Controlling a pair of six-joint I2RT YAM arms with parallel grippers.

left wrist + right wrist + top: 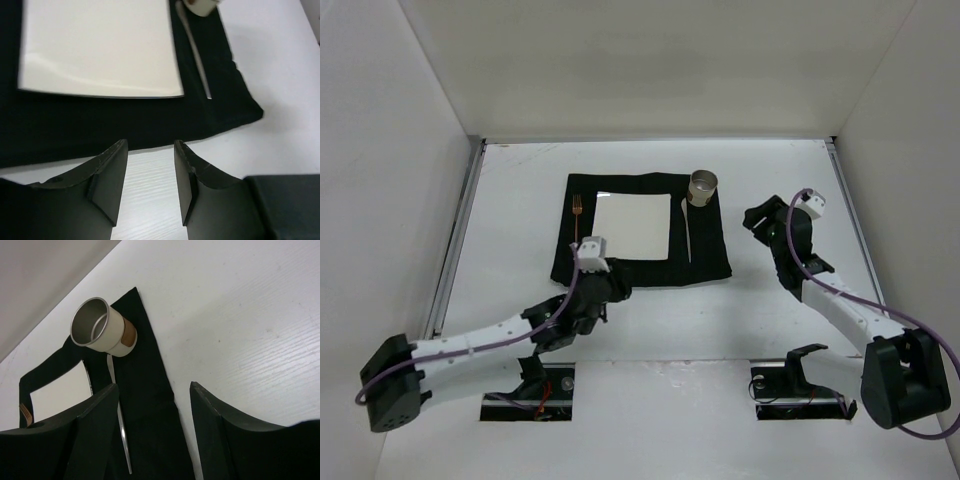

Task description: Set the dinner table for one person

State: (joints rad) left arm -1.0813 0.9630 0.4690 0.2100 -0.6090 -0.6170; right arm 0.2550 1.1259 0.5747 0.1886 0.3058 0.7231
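Note:
On the white dinner table (520, 200) lies a black mat (640, 270) with a square white plate (633, 226) at its middle. A fork (577, 212) lies left of the plate and a slim silver utensil (686, 230) right of it. A metal-lined cup (703, 186) stands at the mat's far right corner. My left gripper (608, 286) hovers at the mat's near edge, open and empty (150, 145), with bare table between its fingers. Just right of the mat, my right gripper (760, 220) is also open and empty (154, 386), facing the cup (102, 327) and the mat's edge (145, 365).
Thin metal rails (455, 240) (850, 210) run along the table's sides, with white walls rising behind and beside them. Two dark recesses with brackets (530, 395) (800, 395) sit at the near edge by the arm bases.

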